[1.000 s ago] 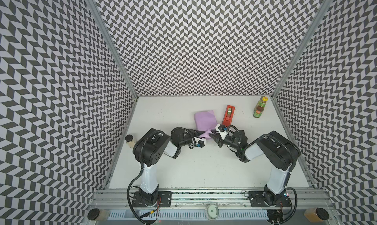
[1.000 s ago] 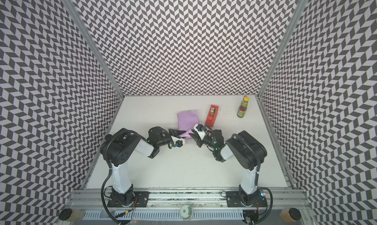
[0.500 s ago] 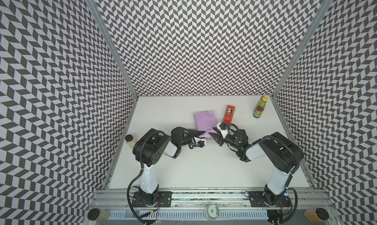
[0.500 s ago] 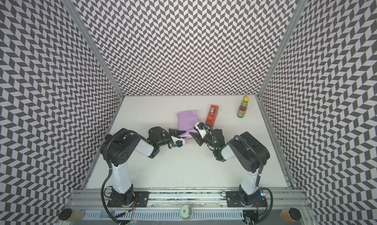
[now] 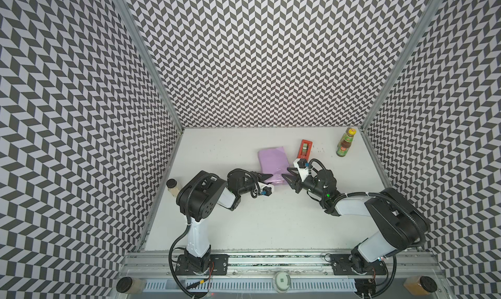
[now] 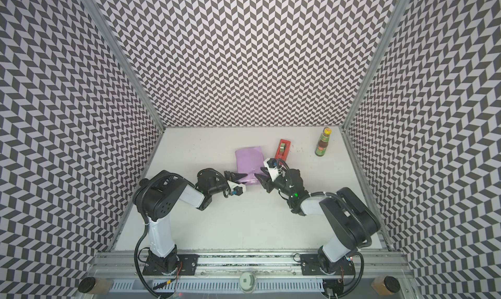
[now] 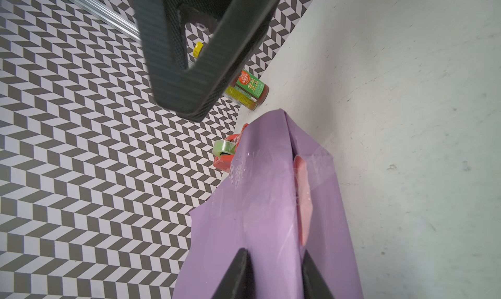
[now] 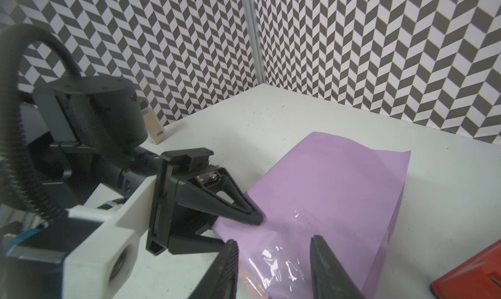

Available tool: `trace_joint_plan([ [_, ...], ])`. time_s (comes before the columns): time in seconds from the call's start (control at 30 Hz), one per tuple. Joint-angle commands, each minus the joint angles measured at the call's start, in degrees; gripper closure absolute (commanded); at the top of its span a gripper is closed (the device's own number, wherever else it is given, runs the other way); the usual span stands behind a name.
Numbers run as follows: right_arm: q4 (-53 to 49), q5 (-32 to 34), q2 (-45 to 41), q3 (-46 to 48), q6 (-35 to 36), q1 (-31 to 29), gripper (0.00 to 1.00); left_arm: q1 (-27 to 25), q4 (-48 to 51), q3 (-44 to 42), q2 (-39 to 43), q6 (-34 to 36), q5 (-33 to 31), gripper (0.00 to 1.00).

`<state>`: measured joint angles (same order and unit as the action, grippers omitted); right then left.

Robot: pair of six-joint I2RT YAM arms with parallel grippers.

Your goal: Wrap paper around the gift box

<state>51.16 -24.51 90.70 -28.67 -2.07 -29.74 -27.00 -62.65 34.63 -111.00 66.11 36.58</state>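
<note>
Nudged the right gripper a shade away from the paper since a second ago. Nearest, bare worktop between the arm bases. Then a small jar at the left wall, beside the left arm. Holds the right gripper's jaws spread, just off the paper's near right corner, over clear tape stuck there. Pinches the near left end with the left gripper, paper filling the gap between its fingers. Shows the paper lilac side out, folded into a blocky shape mid-worktop, a pink sliver at the seam. Farther, a red tape dispenser just right of it, behind the right wrist; farthest, a sauce bottle upright by the right wall.
</note>
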Motion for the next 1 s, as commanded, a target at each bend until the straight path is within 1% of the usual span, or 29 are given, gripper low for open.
trace_joint_plan([
  [0.0, -7.14, -4.88, -1.29, 0.05, -3.85, -0.85, 0.71, -0.40, 3.77, 0.28, -0.53, 0.06, 0.64, 0.68],
  [0.03, -8.15, -6.23, -1.31, 0.10, -4.91, -0.94, 0.75, -0.34, 3.81, 0.18, -0.53, 0.08, 0.62, 0.68],
  [0.1, -8.69, -7.87, -1.16, 0.27, -6.79, -1.11, 0.81, -0.37, 3.94, 0.27, -0.58, 0.21, 0.51, 0.68],
  [0.23, -9.20, -9.59, 0.36, -0.45, -8.66, -1.20, 0.86, -0.33, 4.04, 0.35, -0.62, 0.16, 0.60, 0.69],
  [0.6, -9.86, -8.90, 7.09, -6.00, -8.56, -1.29, 0.89, -0.41, 4.03, 0.33, -0.62, 0.14, 0.69, 0.68],
  [0.8, -10.56, -5.69, 9.47, -7.54, -7.81, -1.20, 0.90, -0.39, 4.03, 0.47, -0.55, 0.16, 0.78, 0.69],
  [0.97, -8.35, -4.36, 10.39, -6.87, -7.02, -1.20, 0.90, -0.41, 4.12, 0.44, -0.59, 0.16, 0.78, 0.69],
])
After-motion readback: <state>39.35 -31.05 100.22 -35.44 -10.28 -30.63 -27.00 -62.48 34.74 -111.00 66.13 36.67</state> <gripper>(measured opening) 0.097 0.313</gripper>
